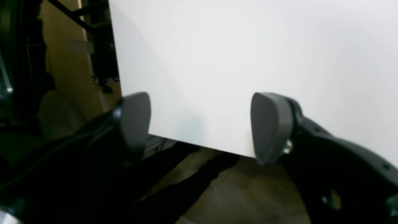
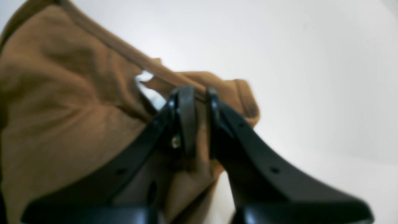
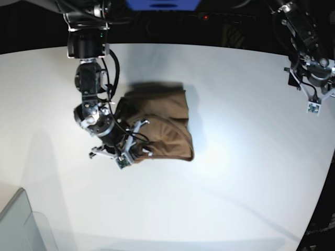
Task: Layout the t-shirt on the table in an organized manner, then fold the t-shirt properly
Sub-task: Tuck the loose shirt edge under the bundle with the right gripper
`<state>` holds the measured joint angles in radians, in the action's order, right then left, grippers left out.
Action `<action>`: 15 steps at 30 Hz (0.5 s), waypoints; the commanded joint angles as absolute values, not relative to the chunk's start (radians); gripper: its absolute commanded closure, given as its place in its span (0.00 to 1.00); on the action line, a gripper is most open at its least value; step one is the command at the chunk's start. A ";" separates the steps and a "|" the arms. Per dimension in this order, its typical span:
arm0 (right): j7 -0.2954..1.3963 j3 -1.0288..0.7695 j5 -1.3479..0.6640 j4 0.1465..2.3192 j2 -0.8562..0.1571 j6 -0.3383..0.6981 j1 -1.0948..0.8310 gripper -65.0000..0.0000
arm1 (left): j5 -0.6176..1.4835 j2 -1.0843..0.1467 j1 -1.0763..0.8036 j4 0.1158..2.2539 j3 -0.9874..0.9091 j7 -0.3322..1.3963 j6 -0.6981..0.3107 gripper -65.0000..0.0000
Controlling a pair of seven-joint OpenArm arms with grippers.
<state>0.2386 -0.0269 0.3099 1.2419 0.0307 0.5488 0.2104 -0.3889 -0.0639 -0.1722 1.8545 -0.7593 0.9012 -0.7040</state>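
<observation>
On the table point(image 3: 235, 157), the brown t-shirt point(image 3: 165, 125) lies bunched and wrinkled.

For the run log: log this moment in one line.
right gripper: shut on t-shirt | left gripper: open, empty, at table edge

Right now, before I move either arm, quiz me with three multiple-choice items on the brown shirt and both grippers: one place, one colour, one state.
1. Where does the plain brown cloth t-shirt lie?
A. On the large white tabletop
B. In the grey bin
C. On the floor

2. What colour are the left gripper pads?
A. Red
B. Grey
C. Yellow

3. What is the right gripper doing?
A. Standing open
B. Holding a cup
C. Pinching the t-shirt

Answers: 1 A, the base view shows it bunched on the tabletop. 2 B, the left wrist view shows grey pads. 3 C, brown cloth sits between its jaws.
</observation>
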 commanded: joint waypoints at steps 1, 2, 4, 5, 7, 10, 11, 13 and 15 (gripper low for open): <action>0.211 -0.025 0.298 1.244 0.035 0.545 0.245 0.93 | -0.389 -0.068 -0.176 1.874 -0.762 0.892 -0.698 0.25; 0.211 -0.025 0.298 1.231 0.035 0.545 0.257 0.93 | -0.389 -0.061 -0.176 1.874 -0.762 0.892 -0.698 0.25; 0.211 -0.025 0.298 1.199 0.024 0.544 0.283 0.93 | -0.389 -0.056 -0.176 1.874 -0.762 0.892 -0.698 0.25; 0.211 -0.025 0.298 1.175 0.022 0.542 0.298 0.93 | -0.389 -0.054 -0.176 1.874 -0.762 0.892 -0.698 0.25; 0.211 -0.025 0.298 1.110 0.022 0.542 0.328 0.93 | -0.389 -0.053 -0.176 1.873 -0.762 0.892 -0.698 0.25; 0.211 -0.025 0.298 1.044 0.022 0.541 0.355 0.93 | -0.389 -0.053 -0.174 1.873 -0.760 0.892 -0.698 0.25; 0.211 -0.025 0.298 1.043 0.019 0.541 0.357 0.93 | -0.389 -0.053 -0.174 1.873 -0.760 0.892 -0.698 0.25; 0.211 -0.027 0.298 1.043 0.013 0.541 0.357 0.93 | -0.389 -0.053 -0.171 1.873 -0.760 0.892 -0.698 0.25; 0.211 -0.027 0.298 1.064 0.013 0.541 0.358 0.93 | -0.389 -0.053 -0.170 1.873 -0.760 0.892 -0.698 0.25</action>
